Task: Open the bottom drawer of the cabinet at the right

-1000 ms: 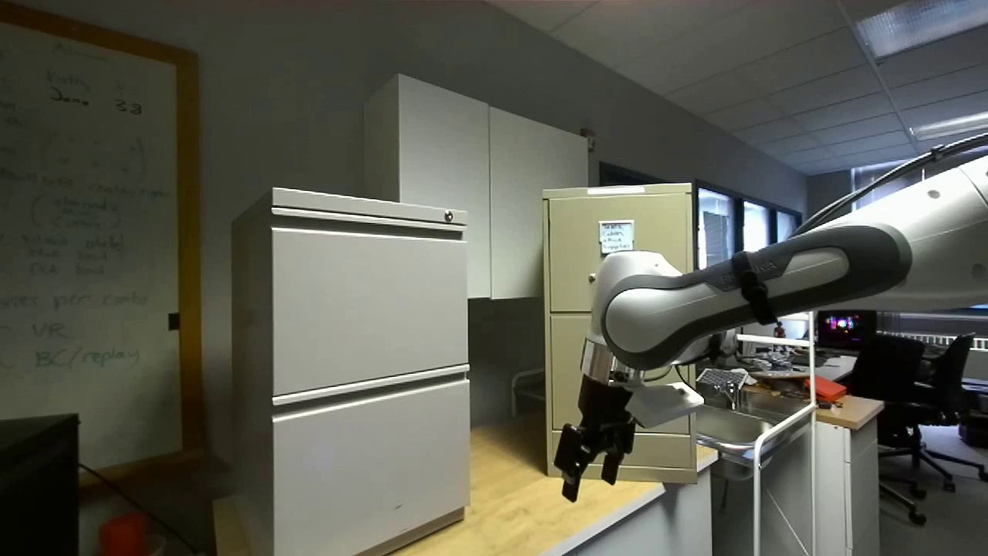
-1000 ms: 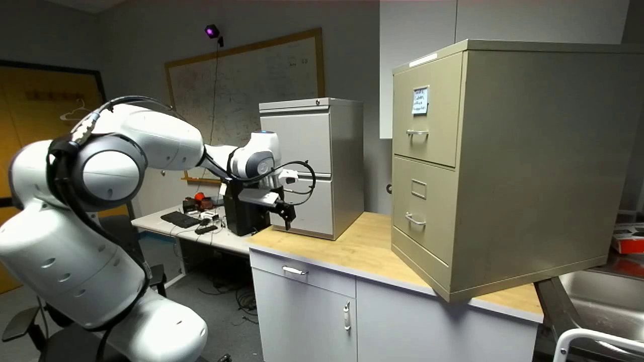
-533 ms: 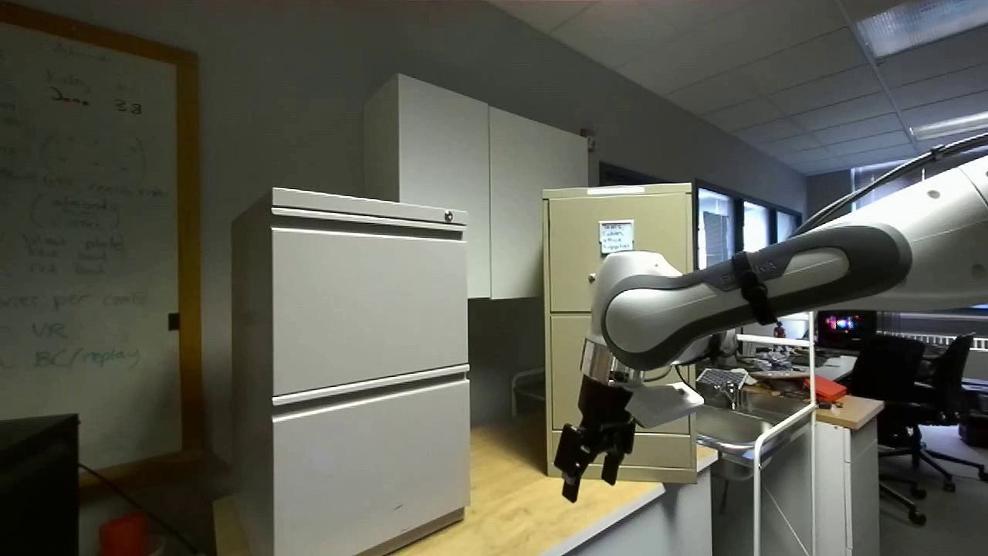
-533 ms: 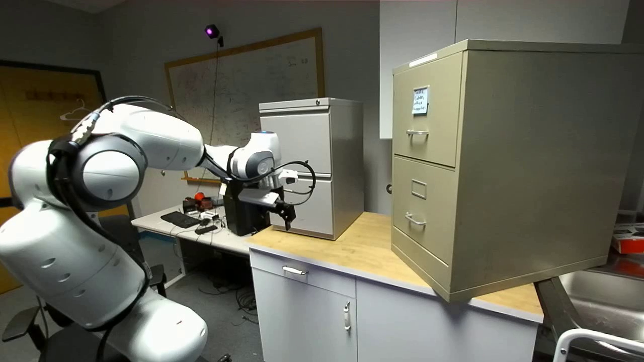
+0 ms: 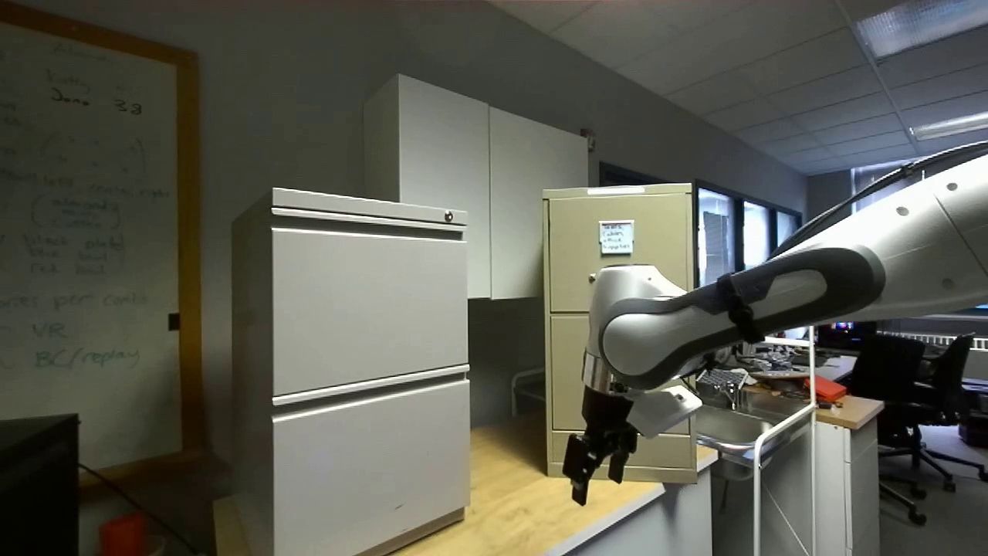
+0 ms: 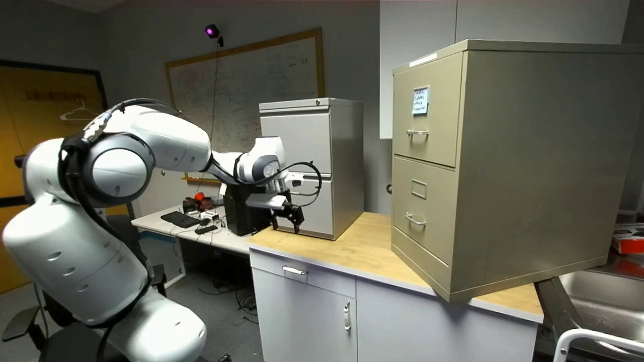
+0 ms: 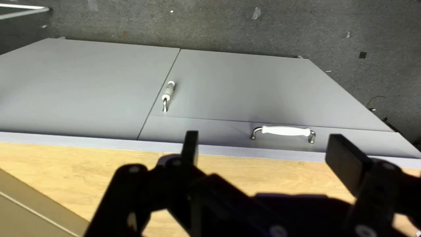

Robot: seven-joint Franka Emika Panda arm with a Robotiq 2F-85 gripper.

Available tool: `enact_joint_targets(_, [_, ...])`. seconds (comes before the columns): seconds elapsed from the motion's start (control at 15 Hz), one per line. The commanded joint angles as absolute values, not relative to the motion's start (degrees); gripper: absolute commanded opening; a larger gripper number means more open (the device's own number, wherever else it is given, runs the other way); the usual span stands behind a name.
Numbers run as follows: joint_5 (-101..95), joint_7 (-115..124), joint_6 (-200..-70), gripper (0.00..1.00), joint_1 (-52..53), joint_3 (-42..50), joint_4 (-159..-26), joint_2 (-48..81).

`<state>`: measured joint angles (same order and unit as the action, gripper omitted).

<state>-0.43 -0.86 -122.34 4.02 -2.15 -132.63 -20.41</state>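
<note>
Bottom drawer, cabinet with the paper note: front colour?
Plain beige. The bottom drawer shows best in an exterior view, its front unobstructed there.

Cabinet (image 6: 528, 161), 3 o'clock in exterior view: smooth painted metal, low sheen. Bottom drawer (image 6: 428, 206): same; handle (image 6: 415, 220) shiny metal. Note (image 6: 420, 100): paper. Counter (image 6: 367, 251): smooth, wood-grained. Arm (image 6: 118, 172): glossy white shell. Gripper (image 5: 597, 486): matt black. Sink (image 6: 604, 296), 4 o'clock: bare metal. Wrist view, 12 o'clock: floor (image 7: 210, 24) matt, rough-looking.

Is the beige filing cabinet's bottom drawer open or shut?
Shut: in an exterior view, the bottom drawer sits flush in the beige filing cabinet, level with the top drawer.
</note>
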Motion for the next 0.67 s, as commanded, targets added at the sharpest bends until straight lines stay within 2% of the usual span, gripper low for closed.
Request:
enact_joint_targets(0.0, [-11.8,-0.3,-127.1,1.00,-0.6,-2.4,-129.5,-15.4])
enact_joint_targets(0.33, [-25.2,-0.9,-132.0,1.00,-6.2,0.6,-121.1,-4.9])
enact_joint_targets(0.6, [-22.6,-4.1,-128.9,1.00,-6.5,3.3,-110.8,2.7])
